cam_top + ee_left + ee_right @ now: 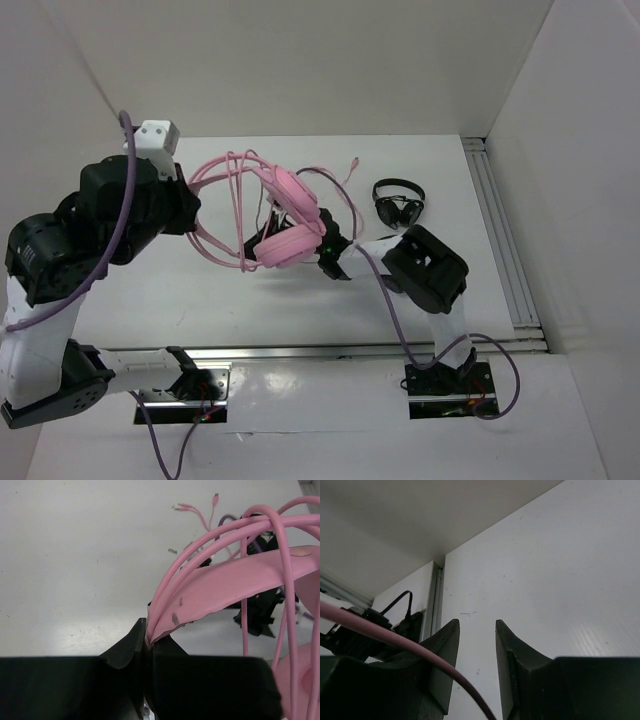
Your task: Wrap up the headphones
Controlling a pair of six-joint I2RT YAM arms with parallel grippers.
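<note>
The pink headphones (287, 246) hang in the air over the table's middle. My left gripper (190, 208) is shut on the pink headband (235, 580), seen in the left wrist view (148, 635) with the band pinched between the jaws. The thin pink cable (232, 205) loops several times around the headband, and its plug end (352, 165) lies on the table. My right gripper (332, 258) sits below the headphones, open and empty (476, 625). A strand of cable (395, 637) crosses in front of its left finger, not between the jaws.
A small black headset (398, 203) lies on the table at the back right. A metal rail (500, 240) runs along the right side and another (300, 352) along the near edge. White walls enclose the back and sides.
</note>
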